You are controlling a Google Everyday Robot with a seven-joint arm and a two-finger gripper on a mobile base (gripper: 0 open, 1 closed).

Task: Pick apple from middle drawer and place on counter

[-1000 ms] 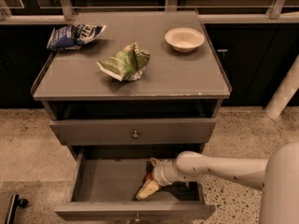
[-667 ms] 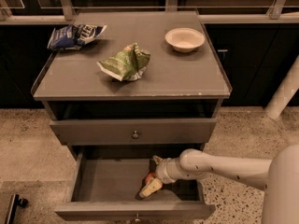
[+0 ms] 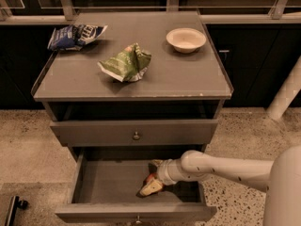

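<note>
Speckled floor (image 3: 256, 128) lies around a grey cabinet, and you see its counter (image 3: 183, 76) from above; on it sit a blue bag (image 3: 75, 35) at the back left, a crumpled green bag (image 3: 126, 63) near the middle and a white bowl (image 3: 186, 39) at the back right, all apart from each other. Below the counter a closed drawer (image 3: 89, 134) shows its knob (image 3: 136, 136); under that the open drawer (image 3: 106, 181) is pulled out towards you. Your arm (image 3: 221, 166) reaches in from the right; the gripper (image 3: 151, 179) is down inside the open drawer, right of centre; its jaws are closing around the apple (image 3: 149, 177), which shows red between them, low in the drawer.
</note>
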